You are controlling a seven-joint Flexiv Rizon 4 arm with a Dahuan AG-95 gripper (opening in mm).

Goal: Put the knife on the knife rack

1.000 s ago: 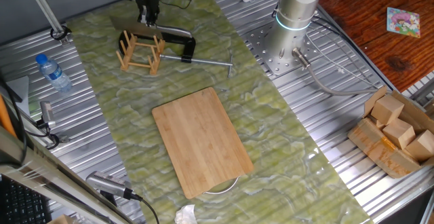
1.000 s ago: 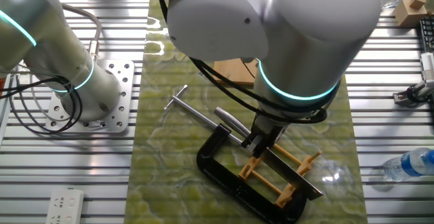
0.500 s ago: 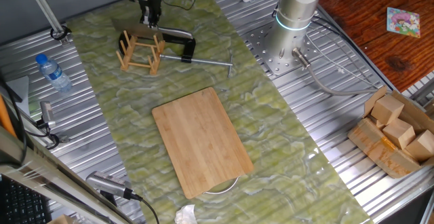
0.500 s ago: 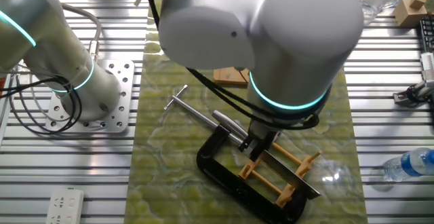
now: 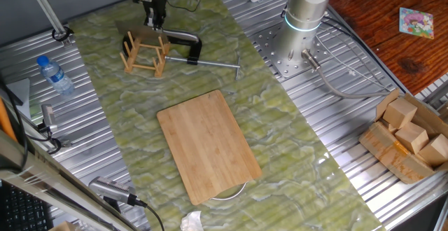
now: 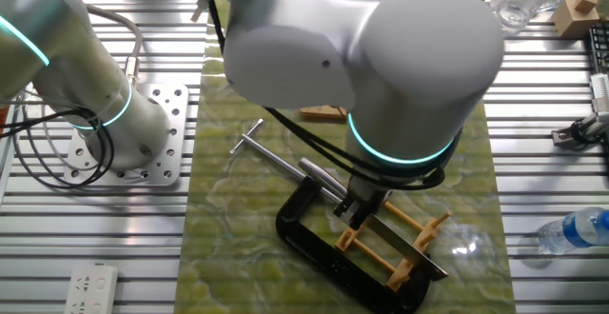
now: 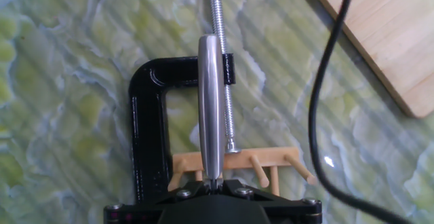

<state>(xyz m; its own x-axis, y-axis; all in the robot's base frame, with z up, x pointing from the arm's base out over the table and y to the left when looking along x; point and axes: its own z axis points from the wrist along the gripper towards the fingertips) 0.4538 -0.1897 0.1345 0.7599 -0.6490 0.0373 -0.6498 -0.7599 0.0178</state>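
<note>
The end effector [image 7: 211, 183] grips the knife [image 7: 210, 105] by its blade end, handle jutting out over the black clamp [image 7: 146, 132]. It sits right over the knife rack [image 6: 390, 243]; seating and release look like what's left, though I can't tell if the blade is in the dowels.

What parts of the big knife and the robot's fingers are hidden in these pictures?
- Gripper fingertips: hand view, hidden by its black body at the bottom edge.
- Knife's dark grey blade: hand view shows only the rounded silver handle.
- Small wooden dowel rack: the other fixed view, partly behind the arm.
</note>
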